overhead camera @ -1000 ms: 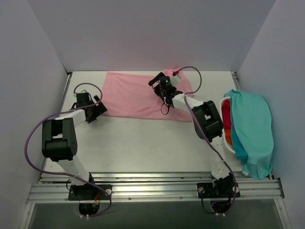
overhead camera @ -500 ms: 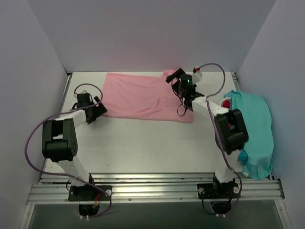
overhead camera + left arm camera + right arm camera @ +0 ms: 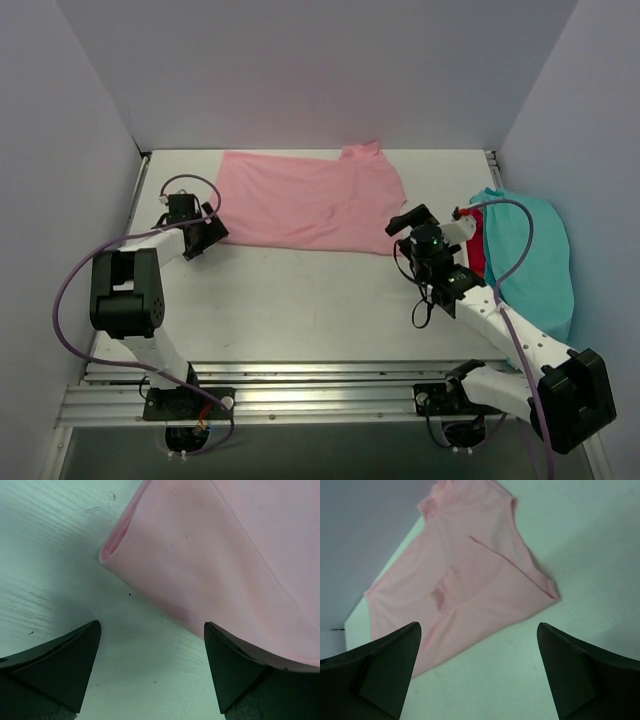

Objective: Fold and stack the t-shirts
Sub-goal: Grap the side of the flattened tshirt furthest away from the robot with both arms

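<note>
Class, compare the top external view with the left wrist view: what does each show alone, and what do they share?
Only top external: the right gripper, open, and the teal t-shirt draped over a red t-shirt at the right. Only left wrist: the tube-like opening at a corner of the pink t-shirt. Both: that pink t-shirt, the white table and the open left gripper.

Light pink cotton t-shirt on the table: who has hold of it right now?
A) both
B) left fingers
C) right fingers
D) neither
D: the light pink cotton t-shirt lies flat on the table, with the left fingers spread open at its edge and the right fingers open and apart from it.
</note>
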You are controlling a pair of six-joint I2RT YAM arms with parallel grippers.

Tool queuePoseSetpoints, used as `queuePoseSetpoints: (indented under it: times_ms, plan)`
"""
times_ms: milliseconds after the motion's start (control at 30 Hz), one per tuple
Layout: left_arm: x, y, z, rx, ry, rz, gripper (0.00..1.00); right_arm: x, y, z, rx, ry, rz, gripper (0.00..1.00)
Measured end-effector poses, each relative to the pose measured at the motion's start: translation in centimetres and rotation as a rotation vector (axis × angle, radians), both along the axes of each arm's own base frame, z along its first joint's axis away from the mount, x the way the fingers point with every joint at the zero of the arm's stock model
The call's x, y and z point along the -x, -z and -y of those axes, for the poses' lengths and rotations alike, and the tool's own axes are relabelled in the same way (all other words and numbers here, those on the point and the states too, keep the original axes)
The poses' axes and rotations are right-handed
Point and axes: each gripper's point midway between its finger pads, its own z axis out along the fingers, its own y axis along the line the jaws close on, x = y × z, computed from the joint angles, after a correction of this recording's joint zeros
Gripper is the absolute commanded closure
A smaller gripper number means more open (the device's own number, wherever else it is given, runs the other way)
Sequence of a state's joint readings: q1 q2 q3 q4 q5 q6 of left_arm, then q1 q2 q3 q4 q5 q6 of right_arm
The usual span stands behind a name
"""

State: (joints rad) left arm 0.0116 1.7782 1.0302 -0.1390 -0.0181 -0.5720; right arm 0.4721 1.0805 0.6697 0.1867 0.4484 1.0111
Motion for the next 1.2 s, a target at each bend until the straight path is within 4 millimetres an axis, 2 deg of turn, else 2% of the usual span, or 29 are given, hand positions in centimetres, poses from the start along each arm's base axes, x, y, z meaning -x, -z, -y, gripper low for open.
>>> queuePoseSetpoints:
  times_ms: [67,100,200,233,333,367,467,600,733,767,833,867,933,967,1067,1133,1167,1200]
  plan:
    - [0.0,0.0,-0.2,-0.008,-0.009,-0.002,0.06,0.7,2.8,0.2,0.017,-0.002,-0.064,0.06]
    - [0.0,0.0,-0.3,-0.011,-0.014,-0.002,0.06,1.2,4.9,0.2,0.032,-0.009,-0.114,0.08]
    - [0.0,0.0,-0.7,-0.022,-0.041,-0.001,0.0,2.2,9.8,0.0,0.064,-0.027,-0.242,0.11]
    - [-0.1,0.0,-0.8,-0.026,-0.048,-0.001,0.1,2.4,11.1,0.0,0.074,-0.033,-0.279,0.11]
    - [0.0,0.1,-1.0,-0.032,-0.063,-0.006,0.19,2.6,13.6,-0.4,0.089,-0.048,-0.343,0.13]
    - [0.0,0.1,-1.1,-0.036,-0.066,-0.014,0.27,2.5,14.0,-0.5,0.088,-0.05,-0.35,0.13]
    - [-0.4,0.4,-1.3,-0.042,-0.079,-0.035,0.41,2.2,14.9,-0.8,0.089,-0.056,-0.362,0.16]
    - [-1.7,0.6,-1.4,-0.041,-0.09,-0.053,0.53,0.9,15.2,-1.3,0.084,-0.053,-0.35,0.19]
    - [-2.3,0.8,-1.3,-0.037,-0.094,-0.058,0.58,-0.8,15.2,-1.6,0.071,-0.029,-0.315,0.25]
    - [-2.4,0.8,-1.2,-0.038,-0.094,-0.058,0.6,-1.3,15.2,-1.5,0.066,-0.018,-0.303,0.38]
    - [-2.6,0.9,-0.7,-0.035,-0.088,-0.061,0.65,-2.4,15.4,-1.4,0.055,0.003,-0.289,0.55]
    - [-2.8,0.9,-0.5,-0.033,-0.085,-0.062,0.67,-2.9,15.6,-1.4,0.05,0.014,-0.282,0.67]
    - [-3.0,0.9,-0.1,-0.031,-0.079,-0.063,0.68,-3.8,16.1,-1.3,0.04,0.03,-0.278,0.75]
    - [-3.1,0.9,0.0,-0.03,-0.079,-0.063,0.68,-4.4,16.2,-1.3,0.032,0.038,-0.268,0.86]
    - [-3.1,0.9,0.1,-0.028,-0.08,-0.067,0.68,-5.8,16.6,-1.3,0.012,0.049,-0.251,1.0]
    - [-3.2,0.9,0.1,-0.027,-0.083,-0.066,0.71,-6.5,16.6,-1.4,0.0,0.052,-0.239,1.0]
    - [-3.2,0.9,0.1,-0.027,-0.083,-0.067,0.83,-6.6,16.6,-1.5,-0.003,0.051,-0.234,1.0]
    - [-3.3,0.9,0.1,-0.024,-0.087,-0.066,0.88,-6.7,16.6,-1.5,-0.005,0.05,-0.232,1.0]
